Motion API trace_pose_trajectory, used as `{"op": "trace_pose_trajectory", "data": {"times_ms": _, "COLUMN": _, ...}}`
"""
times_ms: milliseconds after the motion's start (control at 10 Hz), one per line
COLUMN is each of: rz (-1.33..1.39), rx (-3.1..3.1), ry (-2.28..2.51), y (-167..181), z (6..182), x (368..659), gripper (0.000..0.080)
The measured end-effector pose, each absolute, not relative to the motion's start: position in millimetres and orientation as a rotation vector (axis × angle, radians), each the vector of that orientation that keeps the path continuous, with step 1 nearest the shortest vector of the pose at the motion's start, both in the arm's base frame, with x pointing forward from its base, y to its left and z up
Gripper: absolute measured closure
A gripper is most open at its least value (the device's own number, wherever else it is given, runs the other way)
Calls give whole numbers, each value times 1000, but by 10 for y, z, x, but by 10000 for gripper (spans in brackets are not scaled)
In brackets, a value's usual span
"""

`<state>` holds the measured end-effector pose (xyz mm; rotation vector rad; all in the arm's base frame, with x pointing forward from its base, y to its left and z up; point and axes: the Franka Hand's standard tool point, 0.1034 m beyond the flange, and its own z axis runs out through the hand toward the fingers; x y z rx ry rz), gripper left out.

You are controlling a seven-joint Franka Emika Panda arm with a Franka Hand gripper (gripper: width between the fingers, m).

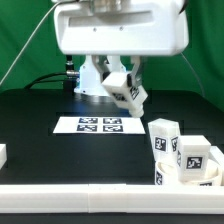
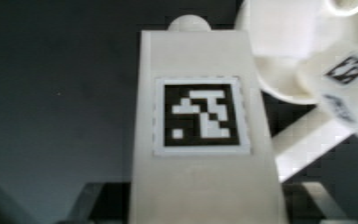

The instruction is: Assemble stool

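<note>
My gripper [image 1: 120, 78] hangs in the air above the front of the table and is shut on a white stool leg [image 1: 129, 93], a chunky block with a black-and-white tag, held tilted. In the wrist view the leg [image 2: 202, 110] fills the middle, between my dark fingers [image 2: 105, 200]; the gripper's midpoint [image 2: 202, 205] is covered by the leg. The round white seat [image 1: 186, 182] lies at the front of the exterior view's right, with two tagged legs [image 1: 165, 136] standing on it. Part of the seat [image 2: 300, 50] shows beside the held leg in the wrist view.
The marker board [image 1: 98, 124] lies flat on the black table behind the gripper. A long white rail [image 1: 90, 195] runs along the front edge. A small white piece [image 1: 3, 155] sits at the exterior view's left edge. The robot base [image 1: 92, 78] stands behind.
</note>
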<state>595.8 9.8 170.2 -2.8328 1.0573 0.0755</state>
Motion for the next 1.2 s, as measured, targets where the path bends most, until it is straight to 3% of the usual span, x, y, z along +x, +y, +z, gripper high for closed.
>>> {"op": "trace_pose_trajectory", "data": {"times_ms": 300, "rz": 72, "rx": -2778, "ry": 1183, "y": 581, "z": 1757, "x": 5985, "gripper": 459}}
{"op": "trace_pose_trajectory", "data": {"times_ms": 500, "rz": 48, "rx": -2783, "ry": 1167, "y": 595, "z": 1750, "x": 6001, "gripper": 459}}
{"op": "trace_pose_trajectory", "data": {"times_ms": 700, "rz": -121, "rx": -2782, "ry": 1184, "y": 703, "z": 1752, "x": 6100, "gripper": 459}}
{"op": "trace_pose_trajectory", "data": {"times_ms": 1000, "rz": -357, "rx": -2798, "ry": 1126, "y": 1210, "z": 1674, "x": 6221, "gripper": 459}}
{"op": "trace_pose_trajectory", "data": {"times_ms": 1200, "rz": -375, "rx": -2799, "ry": 1119, "y": 1265, "z": 1618, "x": 6221, "gripper": 459}}
